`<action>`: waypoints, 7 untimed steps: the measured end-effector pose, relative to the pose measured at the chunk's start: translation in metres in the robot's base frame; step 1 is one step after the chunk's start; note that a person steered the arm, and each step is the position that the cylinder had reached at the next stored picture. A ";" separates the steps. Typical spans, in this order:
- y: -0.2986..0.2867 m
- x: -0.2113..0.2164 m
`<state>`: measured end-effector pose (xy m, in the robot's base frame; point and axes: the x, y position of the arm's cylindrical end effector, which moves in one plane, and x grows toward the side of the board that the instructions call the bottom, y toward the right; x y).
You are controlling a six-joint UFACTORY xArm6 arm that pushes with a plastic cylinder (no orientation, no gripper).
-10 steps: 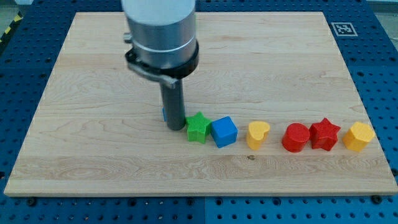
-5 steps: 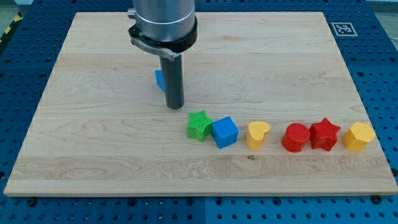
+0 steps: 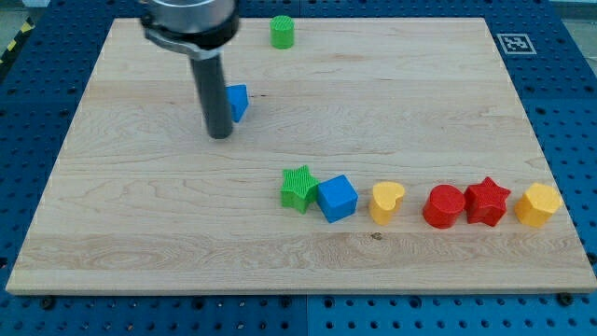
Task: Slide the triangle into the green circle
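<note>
Camera view: a wooden board (image 3: 121,215) lies on a blue perforated table (image 3: 28,121); a fiducial marker (image 3: 516,43) sits at the board's upper right corner. The arm's dark rod descends from a grey cylindrical housing at the view's top left, and my tip (image 3: 219,136) rests on the board in its upper left part. The arm carries no pincer, so neither a released nor a clenched state applies; the rod grasps nothing. The blue triangle (image 3: 239,101) lies just to the view's right of the rod and slightly above the tip, its left edge hidden behind the rod's shaft; whether rod and block touch cannot be told. The green circle (image 3: 283,31) stands near the board's top edge, to the upper right of the triangle and well apart from it. In the lower half of the board, well apart from the tip, a row of blocks runs from centre to right: a green star (image 3: 298,189) touching a blue cube (image 3: 337,197), then a yellow heart (image 3: 386,202), a red rounded block (image 3: 444,206) touching a red star (image 3: 487,201), and a yellow hexagonal block (image 3: 538,204) near the right edge.
</note>
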<state>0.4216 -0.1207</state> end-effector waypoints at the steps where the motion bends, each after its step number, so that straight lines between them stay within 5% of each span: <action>1: -0.001 -0.017; 7: 0.084 -0.106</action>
